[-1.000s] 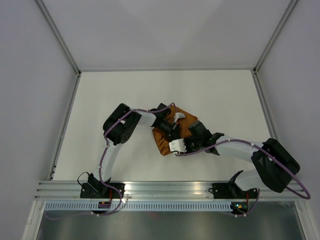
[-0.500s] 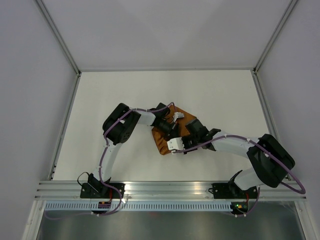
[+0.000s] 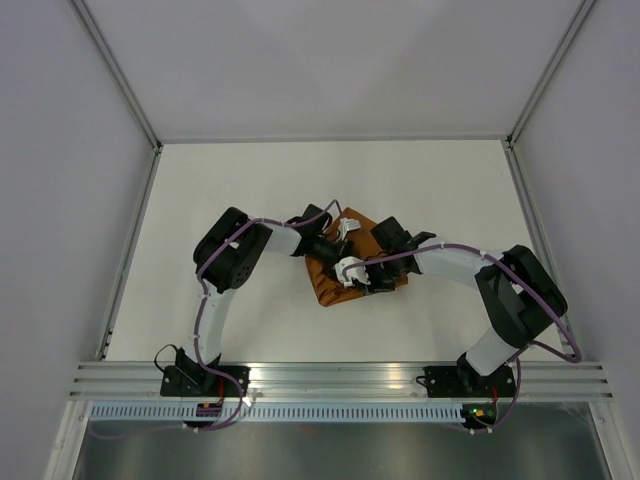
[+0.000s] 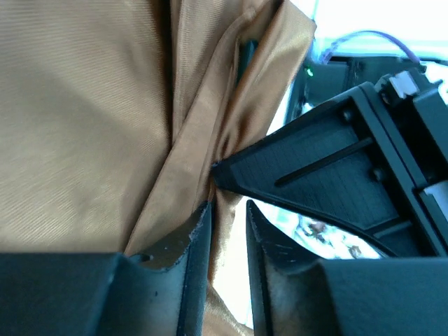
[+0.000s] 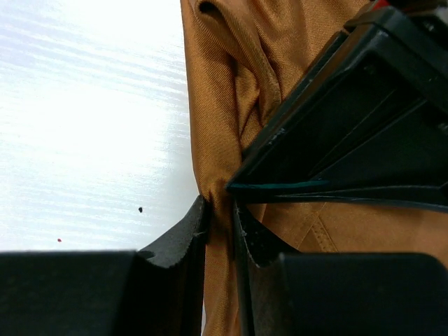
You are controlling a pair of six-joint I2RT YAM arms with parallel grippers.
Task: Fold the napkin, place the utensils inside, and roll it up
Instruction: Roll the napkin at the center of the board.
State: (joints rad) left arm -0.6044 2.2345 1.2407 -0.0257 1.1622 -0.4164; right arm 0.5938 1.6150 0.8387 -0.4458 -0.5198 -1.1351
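The rust-orange napkin (image 3: 326,286) lies bunched and folded in the middle of the table. My left gripper (image 3: 326,248) is at its upper left part. In the left wrist view the gripper (image 4: 227,210) has its jaws nearly together on a fold of the napkin (image 4: 84,119). My right gripper (image 3: 366,278) meets it from the right. In the right wrist view the gripper (image 5: 220,203) is shut on a pinched ridge of the napkin (image 5: 217,105) at the cloth's edge. The two grippers are almost touching. The knife is hidden; only a dark sliver (image 4: 246,54) shows inside a fold.
The white table (image 3: 230,180) has a raised frame along its sides and grey walls beyond. The right gripper's dark finger (image 4: 315,182) fills the right of the left wrist view. The left gripper's body (image 5: 357,133) crowds the right wrist view.
My right gripper has barely moved, its elbow drawn in. The left gripper has shifted slightly left. More of the napkin shows at the right.
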